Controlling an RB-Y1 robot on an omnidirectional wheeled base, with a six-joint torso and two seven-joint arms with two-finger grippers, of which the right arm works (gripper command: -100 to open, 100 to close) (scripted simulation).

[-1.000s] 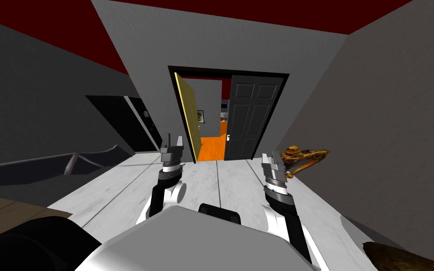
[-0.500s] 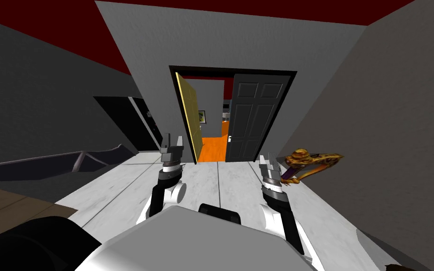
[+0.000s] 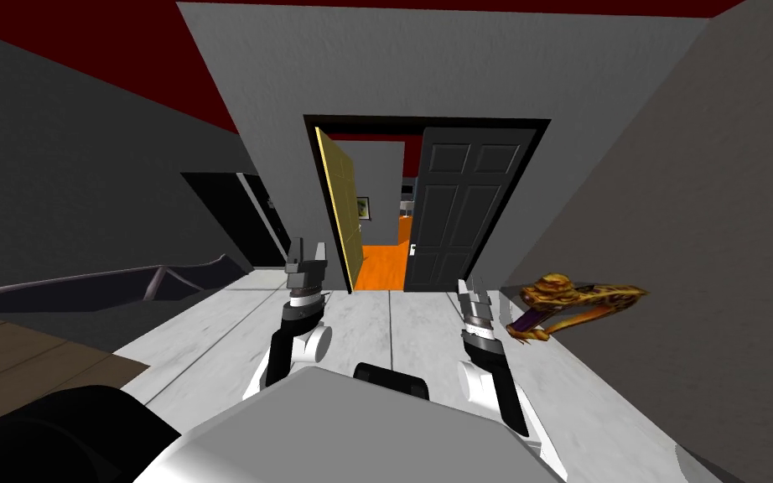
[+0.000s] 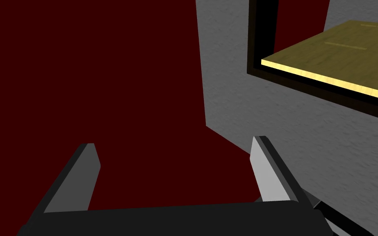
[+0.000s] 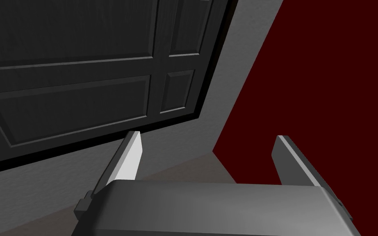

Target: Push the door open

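Observation:
Straight ahead a black-framed doorway (image 3: 536,126) holds two leaves. The yellow leaf (image 3: 339,210) on the left is swung well open. The dark grey panelled door (image 3: 460,210) on the right is shut, with a small pale handle (image 3: 412,249) at its edge. Between them lies an orange floor (image 3: 381,264). My left gripper (image 3: 307,251) is open, short of the yellow leaf (image 4: 340,53), its fingers (image 4: 175,145) holding nothing. My right gripper (image 3: 470,289) is open too, pointing at the dark door (image 5: 81,73), its fingers (image 5: 209,139) apart from it.
A gold ornate object (image 3: 578,302) lies on the pale plank floor by the right wall. A second dark opening (image 3: 234,218) is in the left wall. Low dark furniture (image 3: 83,289) runs along the left, with a brown surface (image 3: 24,352) in front of it.
I have moved forward: the doorway looks larger and nearer, and the gold object has slid right in the picture. My right forearm has swung slightly left. Both grippers stay open.

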